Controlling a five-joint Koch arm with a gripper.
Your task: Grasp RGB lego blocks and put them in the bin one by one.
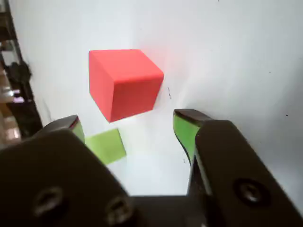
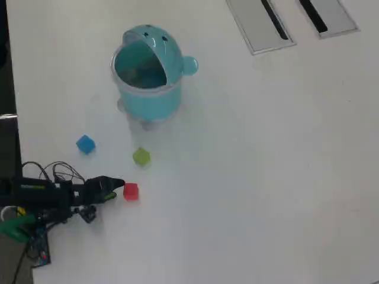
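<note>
Just short of the red block (image 1: 125,82), the end effector (image 1: 132,130) hangs spread; nothing between its jaws.

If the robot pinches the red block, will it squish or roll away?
Probably neither. The red block looks like a hard plastic cube with flat faces and crisp edges, so it should sit still rather than roll. It is far smaller than the whale bin, so likely light. Its smooth sides might slip between the open gripper pads.
</note>
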